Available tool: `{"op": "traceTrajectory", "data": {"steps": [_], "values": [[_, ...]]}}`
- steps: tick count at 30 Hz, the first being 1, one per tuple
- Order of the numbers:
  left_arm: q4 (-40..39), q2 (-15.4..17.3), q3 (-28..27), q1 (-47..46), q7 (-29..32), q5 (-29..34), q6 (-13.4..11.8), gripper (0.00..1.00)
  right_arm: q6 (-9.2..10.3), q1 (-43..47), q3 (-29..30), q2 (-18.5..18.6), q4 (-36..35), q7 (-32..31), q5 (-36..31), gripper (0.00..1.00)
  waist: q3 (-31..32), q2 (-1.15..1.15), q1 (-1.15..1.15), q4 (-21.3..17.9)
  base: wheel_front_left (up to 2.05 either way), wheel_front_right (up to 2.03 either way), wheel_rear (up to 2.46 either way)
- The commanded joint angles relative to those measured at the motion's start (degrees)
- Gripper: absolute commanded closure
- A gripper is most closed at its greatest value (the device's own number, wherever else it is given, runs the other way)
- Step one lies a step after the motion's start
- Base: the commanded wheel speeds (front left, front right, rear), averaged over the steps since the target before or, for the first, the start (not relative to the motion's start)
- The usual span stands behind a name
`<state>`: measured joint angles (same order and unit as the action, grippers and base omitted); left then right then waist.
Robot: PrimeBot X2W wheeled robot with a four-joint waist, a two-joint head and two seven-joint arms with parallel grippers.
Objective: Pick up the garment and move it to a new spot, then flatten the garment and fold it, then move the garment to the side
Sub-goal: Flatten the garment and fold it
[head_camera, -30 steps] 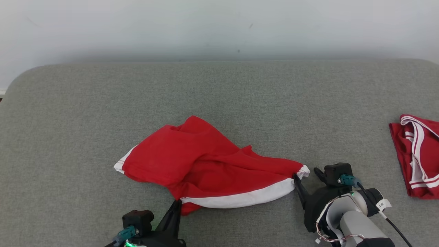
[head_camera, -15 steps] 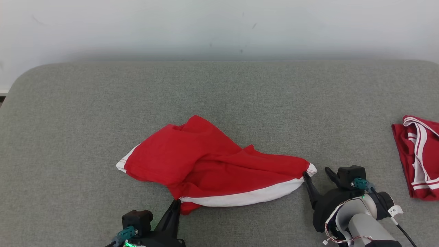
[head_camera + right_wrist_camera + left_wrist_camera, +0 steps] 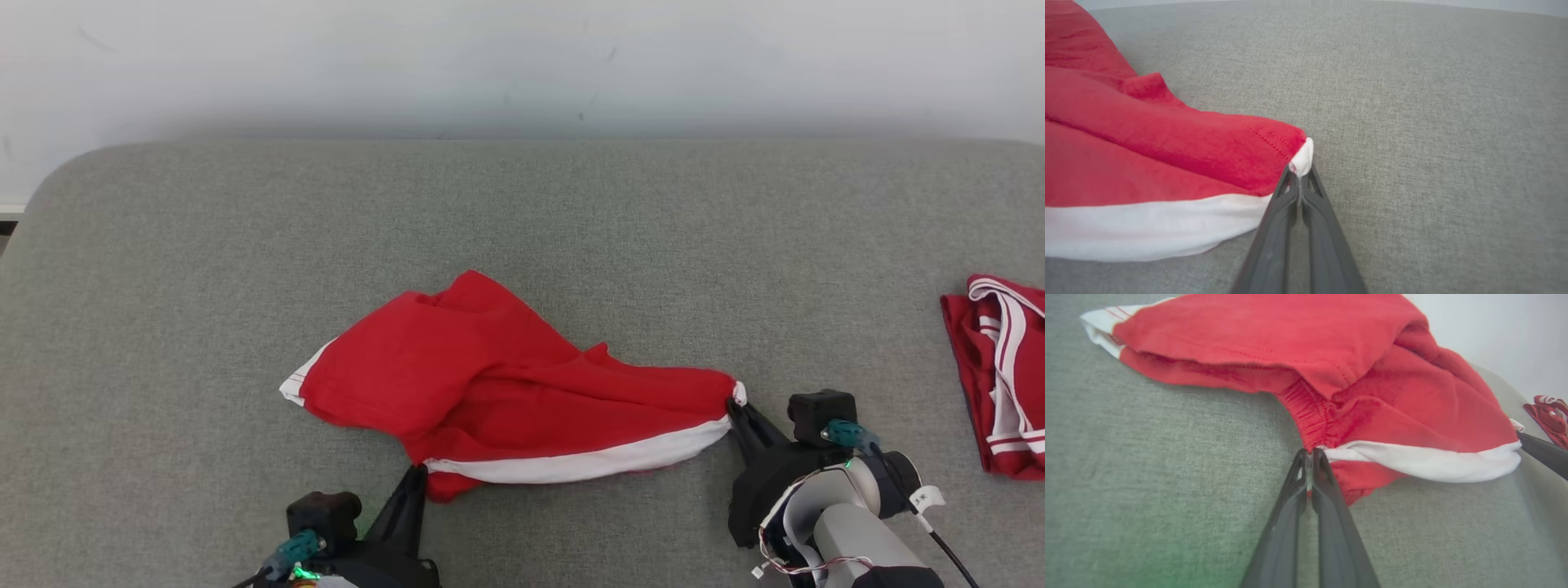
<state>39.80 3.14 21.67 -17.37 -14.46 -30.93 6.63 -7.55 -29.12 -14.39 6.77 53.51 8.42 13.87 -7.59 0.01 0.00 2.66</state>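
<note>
Red garment (image 3: 506,392) lies crumpled midway across the grey padded surface (image 3: 571,220), left gripper (image 3: 416,472) pinched on its near waistband edge, right gripper (image 3: 733,404) pinched on its white-trimmed corner; recommend raising both together, evenly tensioned, lest either thin bite slips

We have bare grey counter (image 3: 571,212) behind and left of the red garment (image 3: 490,384). A striped garment (image 3: 1000,367) lies at the right edge, well apart.
</note>
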Motion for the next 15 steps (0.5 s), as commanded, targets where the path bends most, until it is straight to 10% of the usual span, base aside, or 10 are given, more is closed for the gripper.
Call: {"op": "traceTrajectory", "data": {"steps": [1, 15], "values": [[-0.43, 0.49, -0.3, -0.38, -0.41, 0.1, 0.22, 1.0, 0.14, 0.73, 0.32, 0.26, -0.2, 0.64, 0.31, 1.0, 0.35, -0.01, 0.0, 0.01, 0.0, 0.0, 0.0], [-19.36, 5.62, -3.42, -6.15, 4.73, -5.12, 0.85, 1.0, 0.14, 0.11, 1.0, 1.12, -23.55, -5.98, 19.89, 1.0, 4.37, -0.01, 0.0, -0.9, 0.0, 0.0, 0.0]]}}
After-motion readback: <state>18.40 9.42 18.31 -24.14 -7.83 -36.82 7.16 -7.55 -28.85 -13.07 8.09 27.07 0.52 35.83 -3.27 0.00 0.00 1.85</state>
